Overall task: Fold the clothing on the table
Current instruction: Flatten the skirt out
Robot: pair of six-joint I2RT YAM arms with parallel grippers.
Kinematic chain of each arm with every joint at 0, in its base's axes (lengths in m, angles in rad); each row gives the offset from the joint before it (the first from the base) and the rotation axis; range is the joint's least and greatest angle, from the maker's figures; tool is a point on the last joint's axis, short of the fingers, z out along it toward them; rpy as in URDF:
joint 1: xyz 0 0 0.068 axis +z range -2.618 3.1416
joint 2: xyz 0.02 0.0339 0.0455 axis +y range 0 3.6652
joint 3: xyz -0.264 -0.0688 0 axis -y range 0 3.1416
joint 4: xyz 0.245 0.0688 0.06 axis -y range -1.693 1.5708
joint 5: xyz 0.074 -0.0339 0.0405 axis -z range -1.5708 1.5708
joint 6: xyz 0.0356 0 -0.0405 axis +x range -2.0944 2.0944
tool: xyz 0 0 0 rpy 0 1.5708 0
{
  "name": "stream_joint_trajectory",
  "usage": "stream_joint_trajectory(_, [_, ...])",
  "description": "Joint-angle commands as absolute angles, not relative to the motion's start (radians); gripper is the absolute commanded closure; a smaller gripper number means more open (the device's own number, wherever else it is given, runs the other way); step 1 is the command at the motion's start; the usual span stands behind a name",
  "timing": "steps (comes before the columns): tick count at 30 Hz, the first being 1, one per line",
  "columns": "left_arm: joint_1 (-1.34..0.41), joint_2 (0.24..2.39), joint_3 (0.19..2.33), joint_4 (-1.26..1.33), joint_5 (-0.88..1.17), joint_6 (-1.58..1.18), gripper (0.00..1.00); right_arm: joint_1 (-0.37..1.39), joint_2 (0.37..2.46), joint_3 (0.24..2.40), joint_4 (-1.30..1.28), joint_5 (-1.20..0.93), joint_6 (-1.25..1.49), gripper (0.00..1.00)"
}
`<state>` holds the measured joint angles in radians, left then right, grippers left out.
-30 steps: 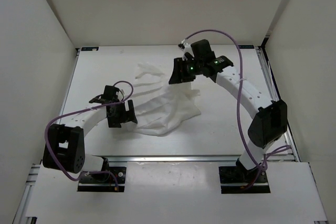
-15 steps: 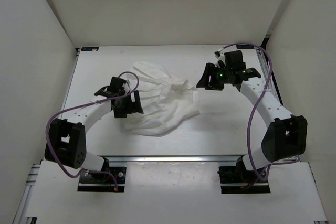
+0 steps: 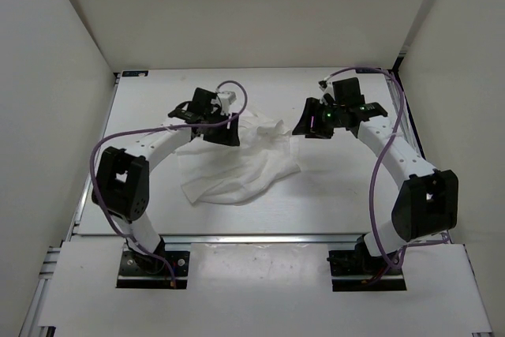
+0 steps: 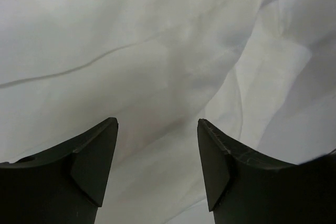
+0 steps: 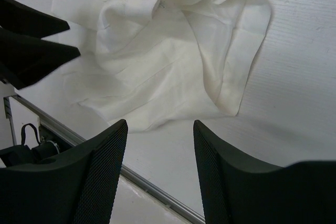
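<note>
Crumpled white clothing [image 3: 245,165] lies mid-way across the table [image 3: 339,195]. The left gripper [image 3: 223,132], fingers spread (pinching nothing), has swung over its middle. The right gripper [image 3: 310,126] hovers beside it, spread.

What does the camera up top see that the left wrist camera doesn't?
Only the top view shows the whole thin white crinkled fabric garment bunched on the flat matte white table, and the black right gripper off to its side. Only the left wrist view shows the cloth's soft creases up close, between the open fingers of the black left gripper. Both show the garment with the left gripper over it.
</note>
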<state>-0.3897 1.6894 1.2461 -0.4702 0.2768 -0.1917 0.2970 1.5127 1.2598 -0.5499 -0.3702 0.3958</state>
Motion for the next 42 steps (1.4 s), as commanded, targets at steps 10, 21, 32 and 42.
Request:
stream_joint_trajectory(10, [-0.578,1.729,1.264,-0.476,0.181,0.000,0.33,0.273,1.508,1.243,-0.538,-0.425,0.400,0.42])
stream_joint_trajectory(21, [-0.575,1.781,1.289,-0.423,0.132,-0.032,0.53,0.272,1.531,1.256,-0.551,-0.457,0.394,0.43])
stream_joint_trajectory(32, [-0.555,1.709,1.261,-0.456,0.198,-0.049,0.38,0.264,1.546,1.241,-0.540,-0.474,0.400,0.43])
stream_joint_trajectory(42, [-0.580,1.741,1.204,-0.410,0.149,-0.041,0.40,0.264,1.540,1.250,-0.543,-0.486,0.410,0.43])
